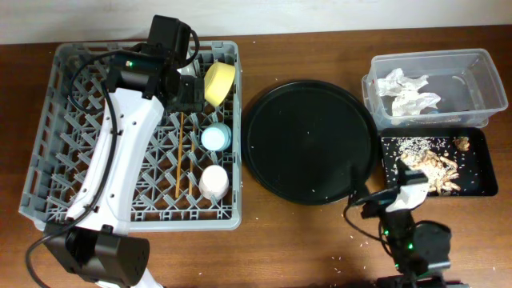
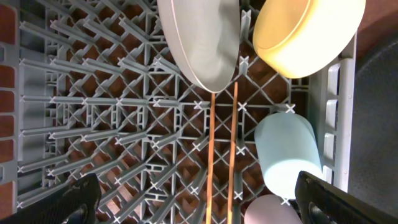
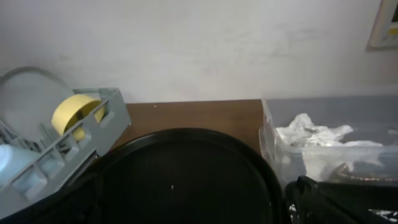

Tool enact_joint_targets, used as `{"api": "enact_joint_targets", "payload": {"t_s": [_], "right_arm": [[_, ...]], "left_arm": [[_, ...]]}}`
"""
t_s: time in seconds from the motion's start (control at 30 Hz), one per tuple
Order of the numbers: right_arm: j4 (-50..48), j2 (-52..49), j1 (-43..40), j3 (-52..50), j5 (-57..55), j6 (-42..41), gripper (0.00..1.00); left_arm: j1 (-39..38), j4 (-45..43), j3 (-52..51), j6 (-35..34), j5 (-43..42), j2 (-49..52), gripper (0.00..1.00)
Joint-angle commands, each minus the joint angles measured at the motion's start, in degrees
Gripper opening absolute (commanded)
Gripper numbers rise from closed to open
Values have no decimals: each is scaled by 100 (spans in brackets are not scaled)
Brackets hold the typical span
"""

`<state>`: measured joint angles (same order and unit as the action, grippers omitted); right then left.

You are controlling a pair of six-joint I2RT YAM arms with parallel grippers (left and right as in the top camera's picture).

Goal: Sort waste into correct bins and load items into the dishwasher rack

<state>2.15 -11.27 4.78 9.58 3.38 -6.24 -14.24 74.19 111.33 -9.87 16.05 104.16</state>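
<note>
One arm (image 1: 120,136), the left, reaches over dishwasher rack (image 1: 48,184) (fingers (image 2: 62,202) spread wide).

Grey rack (image 1: 48,160) holds white plate (image 2: 202,43) on edge, yellow bowl (image 1: 218,83) tilted beside it, light blue cup (image 1: 216,138), pink cup (image 1: 214,182) and two chopsticks (image 1: 180,156) lying flat; crumpled tissues (image 1: 408,92) in clear tub (image 1: 480,68), beige scraps (image 1: 432,168) with rice crumbs in black tray (image 1: 480,190).

Soft even light, faint shadows, dishwasher rack (image 2: 124,93) crisp (right wrist view dim, hazy).
</note>
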Motion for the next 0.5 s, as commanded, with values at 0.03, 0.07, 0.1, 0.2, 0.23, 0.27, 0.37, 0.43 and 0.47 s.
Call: {"api": "enact_joint_targets", "payload": {"t_s": [0.03,0.07,0.1,0.2,0.23,0.27,0.37,0.43,0.47], "right_arm": [[-72,667,57,-522,68,-17,98],[-72,798,57,-629,68,-17,99],[-72,898,57,-706,68,-17,99],[15,1108,57,-927,72,-20,99],[103,1108,57,-927,70,-17,98],[212,1108,57,-927,66,-17,99],[214,1108,57,-927,-61,-15,99],[212,1091,57,-927,-59,-15,99],[210,1091,57,-927,-57,-17,98]], "left_arm": [[13,-9,68,52,-20,-2,100],[13,-9,68,52,-20,-2,100],[13,-9,68,52,-20,0,100],[13,-4,68,52,-22,-2,100],[13,4,68,52,-17,-2,100],[13,4,68,52,-20,-2,100],[13,4,68,52,-20,-2,100],[13,7,68,52,-20,-2,100],[13,4,68,52,-20,-2,100]]}}
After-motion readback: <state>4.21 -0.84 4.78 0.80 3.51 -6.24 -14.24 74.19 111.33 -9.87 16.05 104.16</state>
